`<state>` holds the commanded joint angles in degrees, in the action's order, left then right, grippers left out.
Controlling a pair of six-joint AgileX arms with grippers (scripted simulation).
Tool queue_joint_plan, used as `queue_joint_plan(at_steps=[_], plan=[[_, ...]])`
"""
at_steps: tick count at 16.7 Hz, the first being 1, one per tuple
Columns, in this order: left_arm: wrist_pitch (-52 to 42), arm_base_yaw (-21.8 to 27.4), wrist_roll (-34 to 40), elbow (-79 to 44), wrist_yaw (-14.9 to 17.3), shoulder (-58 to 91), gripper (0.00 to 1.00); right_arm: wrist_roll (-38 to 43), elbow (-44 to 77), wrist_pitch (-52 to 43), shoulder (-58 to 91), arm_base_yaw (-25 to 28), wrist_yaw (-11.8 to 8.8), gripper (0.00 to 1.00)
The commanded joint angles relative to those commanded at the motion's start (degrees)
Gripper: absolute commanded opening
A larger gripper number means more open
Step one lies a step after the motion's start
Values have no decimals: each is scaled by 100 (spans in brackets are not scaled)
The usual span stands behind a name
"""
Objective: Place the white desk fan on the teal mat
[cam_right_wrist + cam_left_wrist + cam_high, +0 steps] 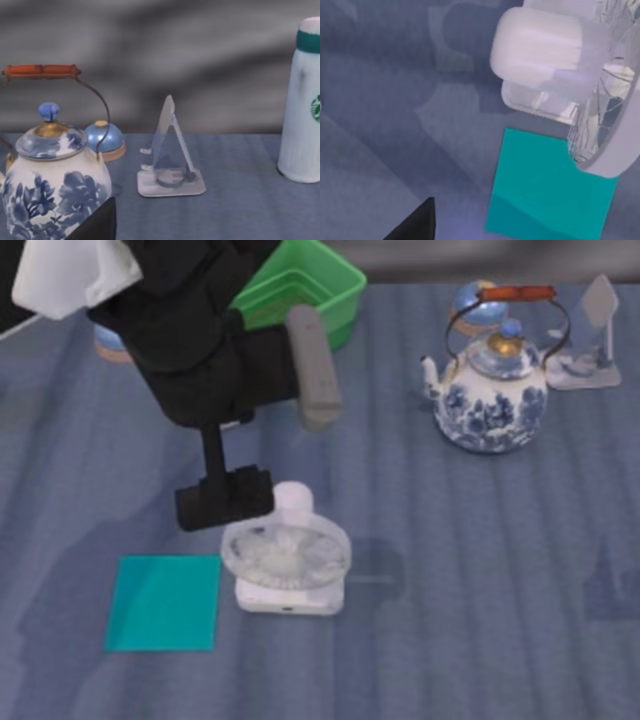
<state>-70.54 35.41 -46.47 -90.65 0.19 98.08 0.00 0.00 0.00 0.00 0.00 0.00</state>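
The white desk fan (286, 565) is standing on the blue-grey table (450, 590), near the front and left of centre. It has a smooth plastic body: a rounded rectangular base, a round wire-grille cage and a cylindrical motor housing at the back. The teal mat (164, 602) is lying flat just to the fan's left, a thin, matte square sheet; a narrow strip of table is showing between them.

The left gripper (224, 498) is hanging over the table just behind the fan's cage, close to the motor housing. I cannot tell whether its black fingers are spread or closed, nor whether they are touching the fan. In the left wrist view the fan (570, 85) is filling the upper part, its glossy housing and fine grille wires showing, with the mat (545, 190) beyond it.

The right gripper is not showing in the top view; its wrist camera is looking across the table's right side. There a glazed blue-and-white floral kettle (50, 185) with a wire handle and red-brown grip is standing beside a thin grey folding stand (170, 165), a small blue dome (105, 137) and a tall white tumbler (302, 105) with a green band. A green plastic tub (310, 295), square and nested, is sitting at the back.
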Motion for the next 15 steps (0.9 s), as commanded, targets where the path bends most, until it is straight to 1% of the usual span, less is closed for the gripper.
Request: queue_joint_plan(at_steps=[3,6,12,15], plan=[[-711,335,-443,-768,-5,881,100,0,0,0,0,0,0,100],[-1050,488,-644,-1109,-8,1256,100,0,0,0,0,0,0,100],[-1028,471,-648,-1085,-8,1256,100,0,0,0,0,0,0,100],[-643,482,-658,-699,-8,1260,100,0,0,0,0,0,0,100]])
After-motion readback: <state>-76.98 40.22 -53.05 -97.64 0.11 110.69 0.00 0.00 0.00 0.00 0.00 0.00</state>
